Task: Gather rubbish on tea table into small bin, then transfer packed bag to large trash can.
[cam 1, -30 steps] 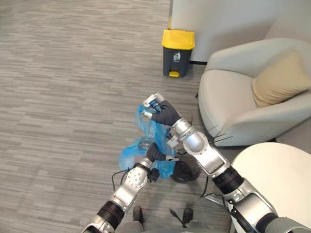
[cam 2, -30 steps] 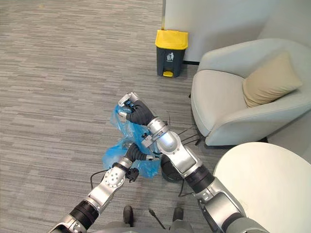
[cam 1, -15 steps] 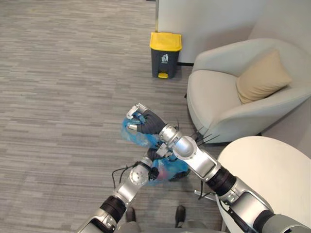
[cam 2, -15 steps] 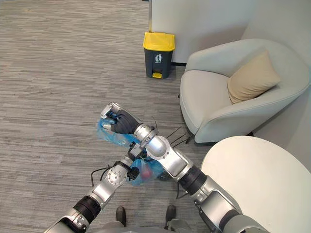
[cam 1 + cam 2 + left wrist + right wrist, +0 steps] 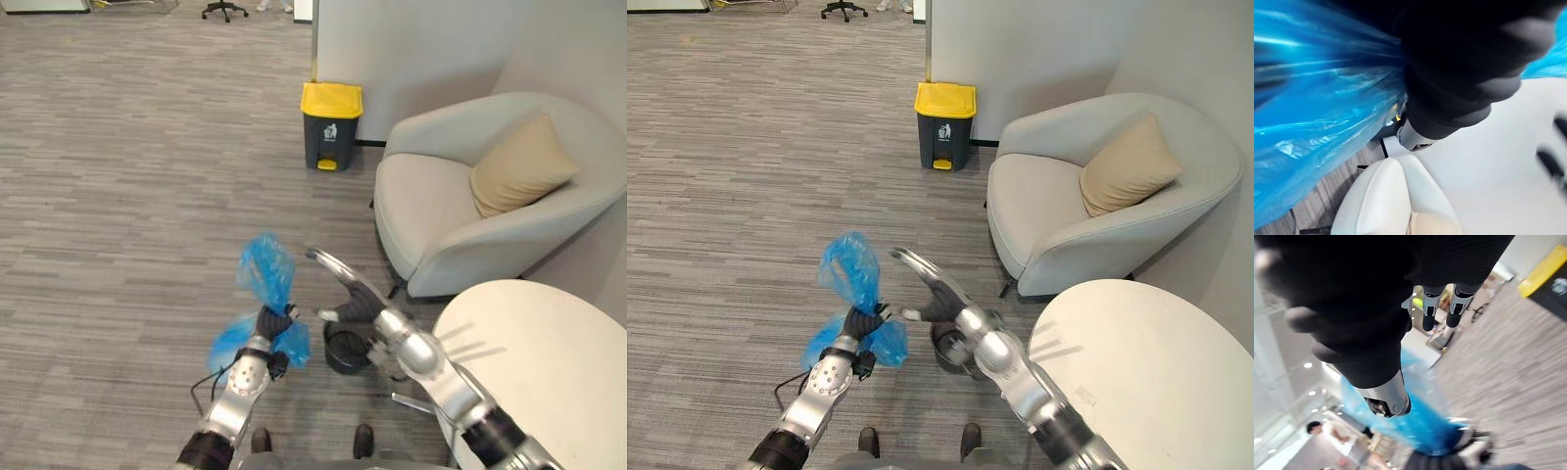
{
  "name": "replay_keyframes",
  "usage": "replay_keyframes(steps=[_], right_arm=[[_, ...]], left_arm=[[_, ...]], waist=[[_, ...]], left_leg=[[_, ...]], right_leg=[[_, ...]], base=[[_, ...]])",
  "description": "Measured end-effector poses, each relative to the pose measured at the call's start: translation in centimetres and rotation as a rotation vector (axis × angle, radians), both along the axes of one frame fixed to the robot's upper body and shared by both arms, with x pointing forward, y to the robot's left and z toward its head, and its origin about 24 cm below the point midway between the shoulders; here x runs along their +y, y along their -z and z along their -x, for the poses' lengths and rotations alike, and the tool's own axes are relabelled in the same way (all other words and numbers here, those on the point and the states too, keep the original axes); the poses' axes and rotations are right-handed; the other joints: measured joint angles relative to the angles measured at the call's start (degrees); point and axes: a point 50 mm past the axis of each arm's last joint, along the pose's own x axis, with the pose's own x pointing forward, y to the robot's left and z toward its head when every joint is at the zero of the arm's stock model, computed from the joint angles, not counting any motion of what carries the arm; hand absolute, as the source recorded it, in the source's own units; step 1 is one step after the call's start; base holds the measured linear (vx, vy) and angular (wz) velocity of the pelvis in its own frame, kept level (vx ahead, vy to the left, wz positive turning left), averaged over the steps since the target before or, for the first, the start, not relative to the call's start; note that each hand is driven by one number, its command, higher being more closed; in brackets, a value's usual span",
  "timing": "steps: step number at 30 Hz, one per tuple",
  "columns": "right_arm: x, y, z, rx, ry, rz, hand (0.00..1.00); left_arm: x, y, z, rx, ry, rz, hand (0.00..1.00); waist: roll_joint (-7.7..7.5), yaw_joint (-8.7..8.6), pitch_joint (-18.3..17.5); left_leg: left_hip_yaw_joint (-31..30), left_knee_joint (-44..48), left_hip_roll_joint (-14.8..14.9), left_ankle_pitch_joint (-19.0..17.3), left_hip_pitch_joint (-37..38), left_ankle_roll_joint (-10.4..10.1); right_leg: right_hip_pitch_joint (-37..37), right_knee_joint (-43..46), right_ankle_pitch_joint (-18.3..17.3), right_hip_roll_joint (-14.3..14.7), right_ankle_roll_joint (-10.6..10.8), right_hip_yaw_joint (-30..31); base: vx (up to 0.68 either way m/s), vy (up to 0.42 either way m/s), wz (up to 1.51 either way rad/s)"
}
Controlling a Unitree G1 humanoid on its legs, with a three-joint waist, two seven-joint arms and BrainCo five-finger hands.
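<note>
A blue plastic rubbish bag (image 5: 265, 271) hangs above the floor, its gathered neck in my left hand (image 5: 269, 319), which is shut on it. The bag's loose top stands up above the fist and its full part (image 5: 828, 341) bulges below. In the left wrist view the blue film (image 5: 1312, 107) runs past the dark hand cover. My right hand (image 5: 345, 290) is open just right of the bag, fingers (image 5: 1430, 308) straight, touching nothing. The small black bin (image 5: 345, 351) sits on the floor under it. The large trash can (image 5: 330, 125), dark with a yellow lid, stands farther ahead by the wall.
A pale armchair (image 5: 446, 220) with a tan cushion (image 5: 519, 164) stands to the right of the trash can. The round white tea table (image 5: 534, 357) is at the lower right. Grey carpet stretches between me and the can. A person (image 5: 1327, 431) stands far off.
My right hand has let go of the bag's top, opened and swung off to the right. My left hand has closed on the neck and holds the bag up. The camera has tilted upward.
</note>
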Motion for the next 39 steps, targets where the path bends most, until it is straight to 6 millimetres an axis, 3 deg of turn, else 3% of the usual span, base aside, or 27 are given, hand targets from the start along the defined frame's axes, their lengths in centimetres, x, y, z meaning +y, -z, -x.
replay_keyframes(steps=[3,6,9,12,13,14,16,19,21,24,25,26,27,28,29,30,32,35,36,37,38,39], right_arm=[[-2.7,2.8,2.2,0.141,0.074,0.04,0.0],[-5.7,6.6,4.6,0.335,0.198,0.057,0.0],[-9.7,10.4,6.7,0.533,0.501,-0.036,0.0],[-11.6,12.1,8.4,0.611,0.683,-0.097,0.0],[-11.8,12.3,8.7,0.622,0.706,-0.103,0.0],[-12.1,12.7,9.2,0.64,0.734,-0.114,0.0],[-12.7,12.9,10.1,0.65,0.79,-0.111,0.0],[-13.2,13.1,9.9,0.646,0.837,-0.112,0.0],[-12.6,12.9,8.7,0.62,0.839,-0.136,0.0],[-12.3,12.7,8.1,0.606,0.837,-0.149,0.0],[-12.2,12.7,8.0,0.602,0.84,-0.151,0.0],[-12.0,12.6,7.9,0.598,0.848,-0.156,0.0],[-11.9,12.5,7.8,0.594,0.85,-0.159,0.0],[-11.6,12.4,7.7,0.585,0.845,-0.165,0.0],[-11.0,12.5,7.7,0.59,0.844,-0.188,0.0],[-10.6,12.6,7.7,0.595,0.844,-0.202,0.0],[-10.4,12.6,7.8,0.595,0.853,-0.213,0.0],[-10.7,12.5,7.8,0.587,0.865,-0.21,0.0],[-10.8,12.6,7.9,0.591,0.867,-0.204,0.0],[-10.9,12.6,8.0,0.591,0.866,-0.2,0.0],[-11.3,12.6,8.3,0.593,0.866,-0.184,0.0],[-11.9,12.3,8.2,0.583,0.866,-0.163,0.0]], left_arm=[[2.0,0.8,1.2,0.039,-0.088,0.011,1.0],[4.2,1.8,3.2,0.095,-0.177,0.01,1.0],[6.4,3.0,5.9,0.169,-0.28,0.003,1.0],[6.9,3.7,7.0,0.217,-0.292,0.003,1.0],[6.9,3.9,7.1,0.227,-0.291,0.004,1.0],[6.9,4.2,7.3,0.245,-0.281,0.008,1.0],[6.6,4.3,7.2,0.255,-0.269,0.019,1.0],[6.9,4.4,7.7,0.267,-0.275,0.02,1.0],[7.6,4.8,8.9,0.296,-0.311,0.014,1.0],[7.7,5.2,10.2,0.335,-0.321,0.012,1.0],[7.8,5.3,10.6,0.344,-0.324,0.009,1.0],[7.8,5.3,10.9,0.353,-0.326,0.008,1.0],[7.6,5.3,10.8,0.353,-0.319,0.01,1.0],[7.5,5.2,10.7,0.35,-0.312,0.01,1.0],[7.8,4.8,10.1,0.329,-0.305,-0.002,1.0],[8.1,4.7,9.9,0.322,-0.301,-0.008,1.0],[8.1,4.4,9.1,0.304,-0.284,-0.014,1.0],[7.8,4.2,7.7,0.281,-0.268,-0.009,1.0],[8.0,4.2,7.1,0.276,-0.274,-0.011,1.0],[8.0,4.2,7.0,0.276,-0.273,-0.011,1.0],[7.9,4.3,7.1,0.281,-0.269,-0.007,1.0],[7.1,4.6,7.2,0.286,-0.269,0.019,1.0]], waist=[[0.47,-0.31,-0.2],[1.35,-1.71,-0.77],[2.58,-2.79,-1.15],[3.42,-2.84,-0.8],[3.59,-2.86,-0.77],[3.97,-2.9,-0.52],[3.97,-3.14,-0.16],[4.37,-2.4,0.47],[3.82,-1.79,0.86],[2.13,-1.11,1.93],[1.44,-1.12,2.5],[1.14,-1.15,3.26],[0.54,-1.29,3.89],[1.22,-1.61,4.28],[1.27,-2.64,5.43],[0.49,-2.74,5.65],[-0.57,-2.96,6.13],[0.49,-3.41,6.81],[0.57,-3.94,6.88],[0.62,-4.54,6.87],[0.77,-6.08,6.49],[3.67,-6.23,6.12]], left_leg=[[-0.48,0.12,-0.06,0.0,-0.24,-0.01],[-1.53,0.33,-0.47,-0.02,-1.16,-0.02],[-2.71,0.39,-1.25,-0.19,-1.97,0.17],[-5.19,4.66,-2.23,-1.99,-5.3,0.32],[-5.91,6.07,-2.48,-2.62,-6.44,0.28],[-5.64,8.13,-2.68,-4.06,-8.37,1.55],[3.58,11.32,-1.04,-5.71,-10.95,3.96],[10.01,14.46,0.06,-5.72,-11.32,3.91],[9.95,17.22,-0.86,-8.61,-11.54,3.83],[10.41,27.12,-0.99,-16.07,-13.98,4.34],[10.65,30.73,-1.21,-19.7,-14.62,4.71],[10.09,32.48,-1.84,-22.21,-13.88,5.2],[10.08,32.88,-1.99,-22.97,-13.5,5.55],[9.49,32.76,-2.1,-23.64,-12.59,5.91],[7.73,32.55,-1.73,-24.7,-11.1,6.35],[7.14,31.85,-1.77,-25.14,-10.22,6.15],[6.62,30.54,-2.08,-26.32,-8.28,5.74],[5.51,28.1,-2.31,-27.32,-4.53,3.91],[5.07,26.51,-3.04,-26.09,-1.61,1.73],[5.01,26.51,-3.12,-26.06,-0.47,0.97],[3.26,26.79,-2.93,-27.19,2.14,-1.08],[2.32,29.98,-0.66,-26.9,2.72,-3.06]], right_leg=[[0.22,-0.6,-0.22,0.04,-0.29,-0.3],[0.19,-0.59,-0.66,-0.06,-0.16,-1.73],[0.11,-0.17,-1.32,-0.92,0.42,-3.12],[-0.62,2.74,-3.31,-2.6,0.85,-6.03],[-0.84,3.6,-3.87,-3.03,1.0,-6.94],[-0.97,4.92,-4.84,-3.96,1.16,-9.43],[-0.31,5.71,-5.98,-6.27,2.21,-14.47],[0.39,7.85,-6.94,-8.53,3.19,-16.68],[0.81,9.04,-8.19,-10.21,4.4,-16.45],[-0.19,14.97,-13.01,-13.43,6.57,-14.5],[-0.77,19.11,-14.8,-15.19,5.82,-13.28],[-2.92,26.27,-15.35,-17.01,2.17,-10.43],[-5.7,31.68,-14.07,-17.57,0.06,-7.46],[-10.05,39.81,-10.71,-17.42,-4.14,-2.9],[-15.15,47.13,-14.37,-14.35,-0.39,1.54],[-16.98,47.68,-16.71,-12.31,0.58,1.96],[-20.53,44.97,-18.35,-9.09,0.52,0.74],[-23.97,32.34,-16.59,-6.1,1.15,-4.12],[-24.14,25.36,-12.93,-5.36,-0.18,-4.43],[-24.36,25.25,-11.69,-5.51,-1.17,-4.36],[-23.53,28.03,-7.46,-5.37,-3.96,-4.54],[-22.69,31.57,-10.66,-3.96,-5.0,-6.34]], base=[[0.01,0.003,0.09],[0.02,0.0,0.24],[0.03,0.022,0.21],[0.02,0.048,0.5],[-0.01,0.051,0.8],[0.0,0.056,0.99],[0.05,0.083,1.29],[0.11,0.117,0.62],[0.11,0.131,0.14],[0.13,0.179,-0.02],[0.23,0.235,-0.06],[0.24,0.24,-0.04],[0.21,0.194,0.07],[0.29,0.164,0.27],[0.31,0.126,0.35],[0.32,0.083,0.33],[0.39,-0.002,0.18],[0.44,-0.03,0.3],[0.55,-0.087,0.56],[0.7,-0.163,0.93],[0.65,-0.193,0.76],[0.67,-0.183,0.48]])
